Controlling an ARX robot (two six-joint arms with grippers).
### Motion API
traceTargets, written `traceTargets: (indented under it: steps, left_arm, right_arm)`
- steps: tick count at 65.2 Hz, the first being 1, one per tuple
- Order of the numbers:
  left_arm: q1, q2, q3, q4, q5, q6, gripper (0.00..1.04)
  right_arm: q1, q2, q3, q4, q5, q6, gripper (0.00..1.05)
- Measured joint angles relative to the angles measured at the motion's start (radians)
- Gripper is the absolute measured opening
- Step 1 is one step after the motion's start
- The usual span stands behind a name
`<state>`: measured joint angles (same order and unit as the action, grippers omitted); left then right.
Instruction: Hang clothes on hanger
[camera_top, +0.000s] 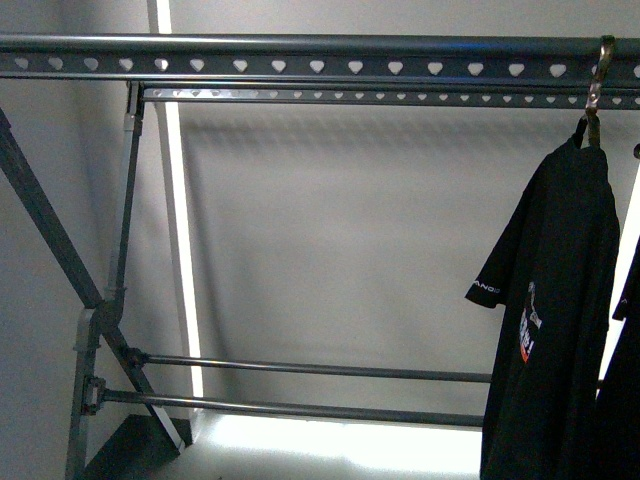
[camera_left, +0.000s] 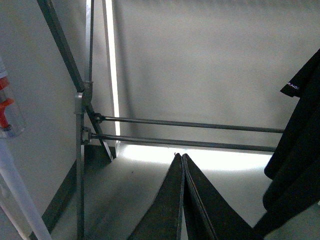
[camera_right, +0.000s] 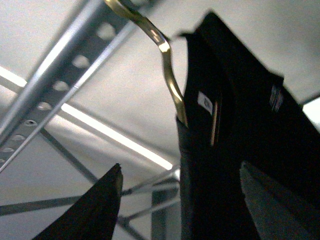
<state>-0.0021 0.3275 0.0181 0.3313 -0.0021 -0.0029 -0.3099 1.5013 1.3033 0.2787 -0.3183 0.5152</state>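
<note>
Two right fingers (camera_right: 90, 210) stand wide, the black T-shirt (camera_right: 235, 150) hanging between them, untouched as far as you can see. Your left gripper (camera_left: 182, 200) is pressed closed, empty. The brass hook (camera_top: 598, 85) sits on the drying rack (camera_top: 300, 62) rail at its far right. Risk: pulling away could snag cloth and unseat the hook. Beyond: pale wall (camera_top: 350, 250), bright floor strip.

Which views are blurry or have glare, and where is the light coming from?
Front view: sharp, with a bright vertical strip behind the rack and glare low down; the shirt is nearly silhouetted. Left wrist view: sharp, with the same glare. Right wrist view: soft, with the hook and shirt blurred.
</note>
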Motion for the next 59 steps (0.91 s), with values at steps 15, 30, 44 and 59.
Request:
traceTargets:
  steps: [15,30,44,59]
  left_arm:
    - [0.000,-0.078,0.000,-0.077,0.000,0.000,0.04]
    - [0.000,-0.140,0.000,-0.138,0.001,0.000,0.04]
    - [0.000,-0.320,0.000,-0.326,0.001,0.000,0.04]
    - [0.000,-0.323,0.000,-0.328,0.000,0.000,0.04]
  right_arm:
    - [-0.018,-0.540,-0.612,0.336,0.042,-0.345,0.97]
    - [0.024,-1.019,-1.007,-0.081,0.042,-0.491,0.67]
    - [0.134,-1.127,-1.121,-0.089,0.151,-0.510,0.23]
    - [0.266,-1.205,-1.188,-0.102,0.304,-0.513,0.02]
